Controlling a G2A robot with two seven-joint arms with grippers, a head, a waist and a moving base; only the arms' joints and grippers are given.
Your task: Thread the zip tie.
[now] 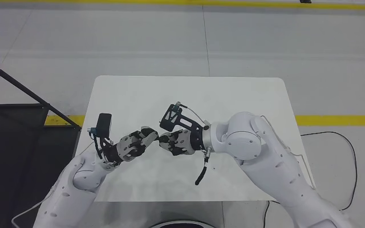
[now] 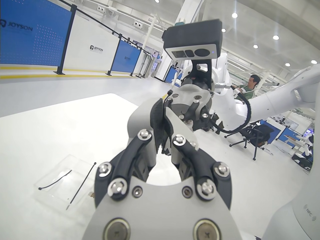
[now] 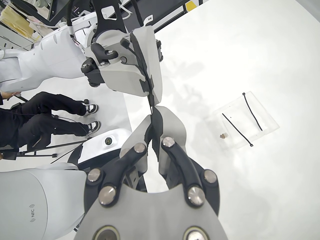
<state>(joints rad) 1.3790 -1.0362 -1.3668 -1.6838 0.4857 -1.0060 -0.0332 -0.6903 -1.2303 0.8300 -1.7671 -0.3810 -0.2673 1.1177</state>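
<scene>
Tie (image 3: 151,104): thin black strand above the table (image 1: 239,102), bridging both grippers' tips.
Left gripper (image 3: 150,91): fingers slightly open around the tie.
Right gripper (image 3: 154,116): fingers pinched on the tie, tip to tip with the left.
Tray (image 3: 268,123): clear, on the table; two spare ties (image 3: 252,112) lie in it.

**Zip tie** (image 3: 151,104): a short black stretch is exposed between the left gripper (image 3: 150,93) and the right gripper (image 3: 153,116). The head end sticks out past the left gripper's fingers. In the top view the tie is too thin to make out where the two grippers meet.

**Brownish scrap** (image 3: 223,135), at the edge of the clear tray (image 3: 243,118): too small to identify
</scene>
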